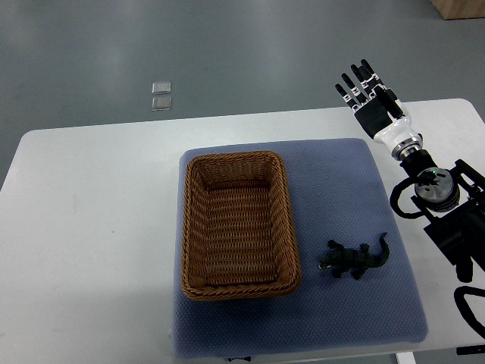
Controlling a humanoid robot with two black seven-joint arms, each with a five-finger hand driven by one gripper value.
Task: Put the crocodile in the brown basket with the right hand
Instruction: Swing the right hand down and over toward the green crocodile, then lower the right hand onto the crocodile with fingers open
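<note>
I log the right hand [371, 98] at the far right, above the white table's [91, 227] far edge and just beyond the blue-grey mat's [341, 189] far-right corner, fingers straight and slightly spread, holding nothing. The crocodile [354, 260] lies flat on the mat, near the brown basket's [186, 227] near-right corner without touching it, tail toward the right, well apart from the hand. The basket sits on the mat's left part.
</note>
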